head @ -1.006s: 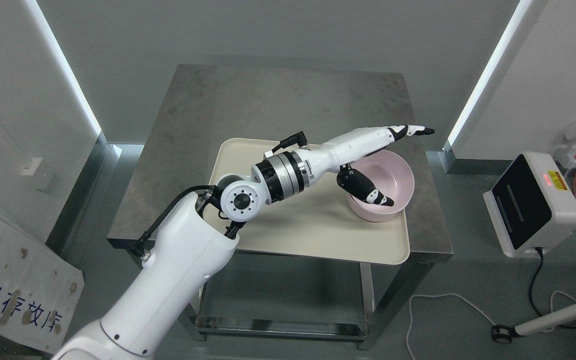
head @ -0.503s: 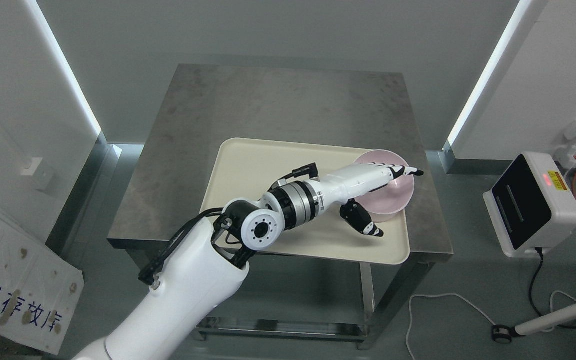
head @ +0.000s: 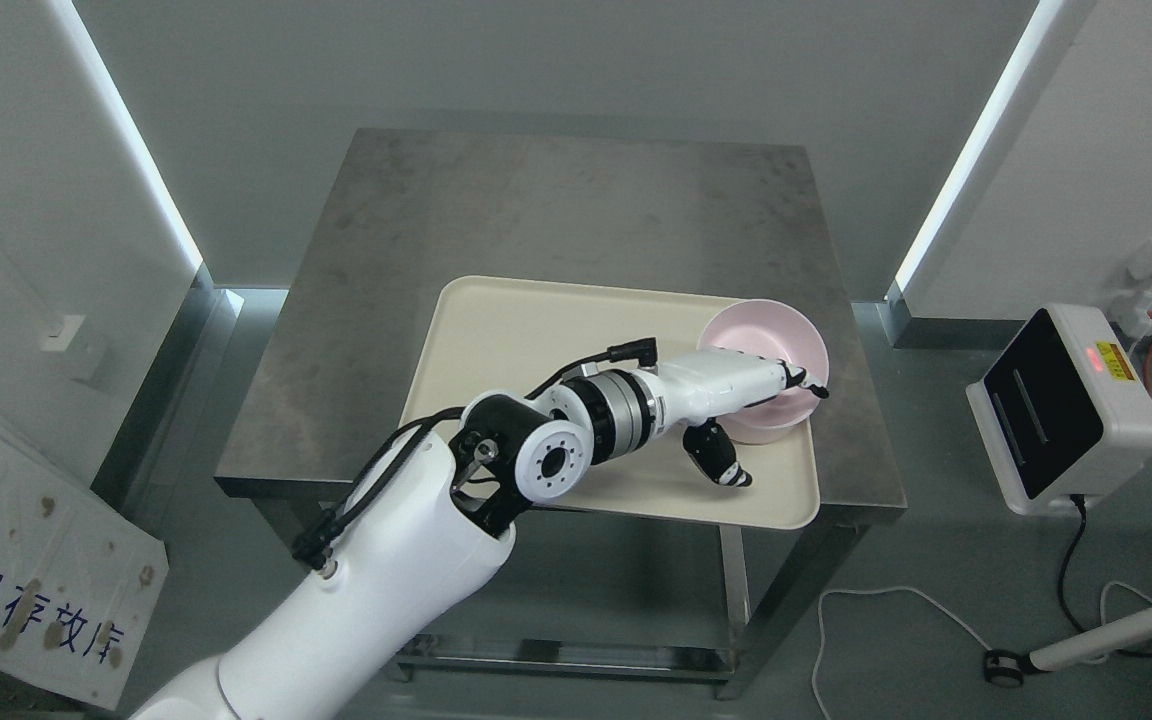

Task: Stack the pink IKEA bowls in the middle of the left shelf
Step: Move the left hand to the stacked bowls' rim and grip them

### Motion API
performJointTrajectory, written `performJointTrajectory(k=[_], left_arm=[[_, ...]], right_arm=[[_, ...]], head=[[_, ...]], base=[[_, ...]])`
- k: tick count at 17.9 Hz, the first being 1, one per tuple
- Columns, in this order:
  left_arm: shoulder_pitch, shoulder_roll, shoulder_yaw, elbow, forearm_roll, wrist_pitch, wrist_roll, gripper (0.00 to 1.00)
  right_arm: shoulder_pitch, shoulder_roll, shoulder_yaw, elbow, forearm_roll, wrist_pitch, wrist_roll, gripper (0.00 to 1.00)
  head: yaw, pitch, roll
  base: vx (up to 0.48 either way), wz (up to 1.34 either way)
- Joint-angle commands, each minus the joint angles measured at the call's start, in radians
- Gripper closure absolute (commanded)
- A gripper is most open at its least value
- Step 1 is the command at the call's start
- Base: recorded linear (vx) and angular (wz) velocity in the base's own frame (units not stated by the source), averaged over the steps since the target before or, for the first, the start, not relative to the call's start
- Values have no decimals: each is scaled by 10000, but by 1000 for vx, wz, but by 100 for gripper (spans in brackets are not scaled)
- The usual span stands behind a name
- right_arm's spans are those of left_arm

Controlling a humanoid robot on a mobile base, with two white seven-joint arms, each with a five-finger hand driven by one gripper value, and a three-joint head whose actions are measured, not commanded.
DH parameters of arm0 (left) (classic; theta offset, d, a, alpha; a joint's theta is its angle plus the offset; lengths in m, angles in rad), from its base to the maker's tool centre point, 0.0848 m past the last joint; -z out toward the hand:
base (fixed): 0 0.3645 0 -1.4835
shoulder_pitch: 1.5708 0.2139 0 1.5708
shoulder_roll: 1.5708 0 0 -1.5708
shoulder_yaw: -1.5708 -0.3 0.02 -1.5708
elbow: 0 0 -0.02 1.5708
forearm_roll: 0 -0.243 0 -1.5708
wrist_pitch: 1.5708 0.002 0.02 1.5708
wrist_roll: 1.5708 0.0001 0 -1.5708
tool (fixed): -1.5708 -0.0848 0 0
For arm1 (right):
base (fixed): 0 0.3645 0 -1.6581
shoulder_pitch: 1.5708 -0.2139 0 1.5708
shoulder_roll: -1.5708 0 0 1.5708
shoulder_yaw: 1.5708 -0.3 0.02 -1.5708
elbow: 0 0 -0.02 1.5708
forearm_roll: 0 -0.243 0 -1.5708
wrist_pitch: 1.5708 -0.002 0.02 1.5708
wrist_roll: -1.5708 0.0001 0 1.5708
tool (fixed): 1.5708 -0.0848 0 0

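One pink bowl (head: 771,335) stands upright at the right end of a cream tray (head: 536,330) on a steel table (head: 556,200). My left arm comes in from the lower left. My left hand (head: 776,432) is at the bowl's near side. Its fingers (head: 796,378) lie stretched over the near rim into the bowl, and the thumb (head: 726,468) hangs outside the wall, below it. The hand is open and straddles the rim without closing on it. No second bowl shows, and no shelf.
The tray's left and middle part is bare. The table's front edge (head: 556,505) lies just below the tray. A white box with a black face (head: 1066,410) and cables (head: 896,610) sit on the floor at the right. A printed board (head: 26,600) leans at the lower left.
My left hand has come down: the fingers went from above the bowl's far rim into the bowl, the thumb from inside to outside. The bowl stays in place.
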Motion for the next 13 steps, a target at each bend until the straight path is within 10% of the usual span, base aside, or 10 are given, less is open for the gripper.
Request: performJointTrajectory(k=[1,13], left_arm=[[-769,174,-306,661,-421,329,-75,22],[-662,174,-429,1413,-819,345,-489,26]], right_arm=[[291,-175,-107,-338,-52,-6,4,0],[291,-175,-107,-338,-52,-6,4,0]], head=[[0,0,0],[0,0,0]], base=[[0,0],[0,0]])
